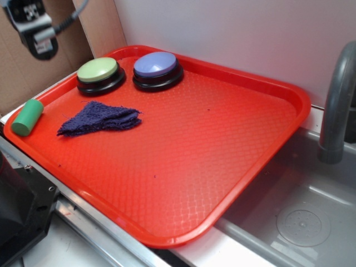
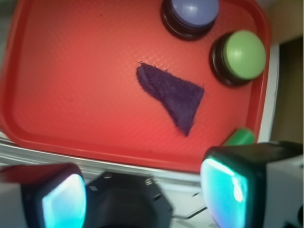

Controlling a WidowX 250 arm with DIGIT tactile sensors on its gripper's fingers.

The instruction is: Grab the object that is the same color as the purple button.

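While the gripper (image 2: pixel 142 190) hung open above the tray's (image 1: pixel 222 139) left edge, the cloth (image 1: pixel 100 118) lay near that edge, below the purple button (image 1: pixel 156 65).

Bright even light; wrist view soft, fingers (image 2: pixel 64 199) blurred.

The arm (image 1: pixel 33 28) is showing only at the top left corner of the exterior view, its end hanging high with a cable trailing off it. In the wrist view the tool (image 2: pixel 142 194) is sitting at the bottom edge, its two fingers (image 2: pixel 232 187) standing well apart with a wide gap between them and nothing in it. The pads are glowing pale cyan. The tool is touching nothing.
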